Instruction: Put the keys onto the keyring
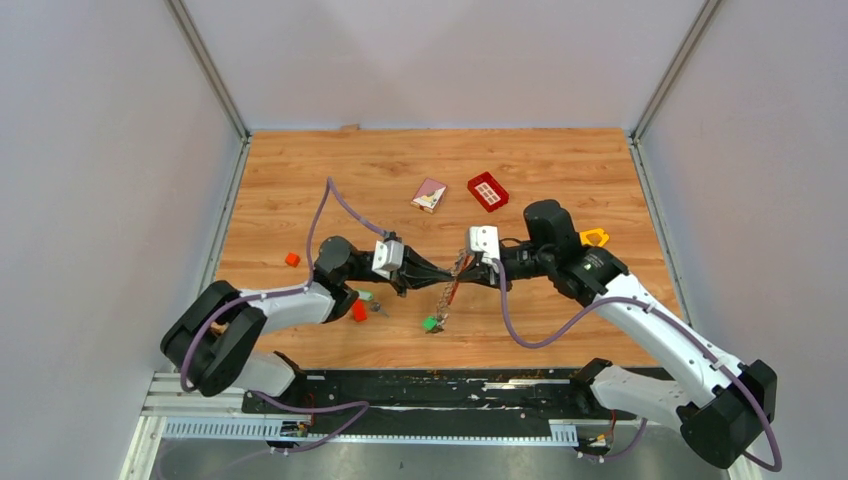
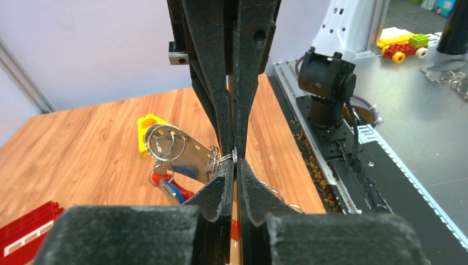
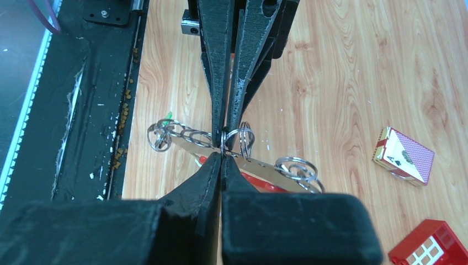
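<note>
The keyring, a grey metal strip (image 1: 447, 293) with several split rings, is held in the air between both grippers. It also shows in the left wrist view (image 2: 185, 149) and the right wrist view (image 3: 259, 165). A red arc piece (image 2: 161, 180) and a blue-headed key (image 2: 175, 191) hang under it. My left gripper (image 1: 428, 279) (image 2: 235, 161) is shut on one of its rings. My right gripper (image 1: 462, 272) (image 3: 222, 155) is shut on one of the strip's rings, tip to tip with the left. A green-headed key (image 1: 430, 323) is at the strip's low end. Another green key (image 1: 367, 296) lies on the table.
A small red block (image 1: 359, 310) lies by the left arm, and an orange cube (image 1: 292, 259) further left. A card box (image 1: 429, 194) and red gridded tray (image 1: 487, 191) lie at the back. A yellow triangle (image 1: 594, 237) is beside the right arm.
</note>
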`<state>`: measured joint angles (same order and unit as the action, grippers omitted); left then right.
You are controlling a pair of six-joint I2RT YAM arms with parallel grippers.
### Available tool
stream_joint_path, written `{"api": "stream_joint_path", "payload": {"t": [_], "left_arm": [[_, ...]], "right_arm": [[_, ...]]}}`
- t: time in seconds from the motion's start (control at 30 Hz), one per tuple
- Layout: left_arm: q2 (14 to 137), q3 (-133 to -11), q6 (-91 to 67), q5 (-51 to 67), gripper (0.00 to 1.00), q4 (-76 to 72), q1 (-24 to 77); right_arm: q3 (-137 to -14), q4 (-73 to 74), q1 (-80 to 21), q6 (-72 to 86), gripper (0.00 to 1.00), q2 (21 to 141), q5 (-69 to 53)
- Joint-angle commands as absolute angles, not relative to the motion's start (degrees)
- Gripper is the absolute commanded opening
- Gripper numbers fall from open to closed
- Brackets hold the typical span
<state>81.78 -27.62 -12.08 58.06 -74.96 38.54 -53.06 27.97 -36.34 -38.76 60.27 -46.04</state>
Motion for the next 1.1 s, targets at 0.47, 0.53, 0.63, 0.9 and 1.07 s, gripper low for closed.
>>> {"api": "stream_joint_path", "payload": {"t": [0.47,0.53,0.63,0.9,1.07], "left_arm": [[73.3,-46.7,31.5,49.5,0.22,-7.6,41.3],[73.2,-46.8,32.1,49.4,0.21,-6.9,41.4],[73.2,-47.2,33.1,49.5,0.15,-5.7,41.5],[73.1,-47.7,33.7,49.4,0.12,-4.7,42.0],[73.1,-48.8,33.6,49.3,0.23,-3.4,41.9]], "right_arm": [[-64.0,38.2,-39.9,-42.5,0.0,65.8,-34.1],[-64.4,38.6,-40.0,-42.4,0.0,66.3,-33.6],[-65.0,39.5,-39.9,-42.2,0.0,67.3,-33.0],[-65.7,40.3,-40.0,-41.9,0.0,68.6,-33.0],[-65.9,40.8,-39.9,-41.9,0.0,68.9,-33.2]]}}
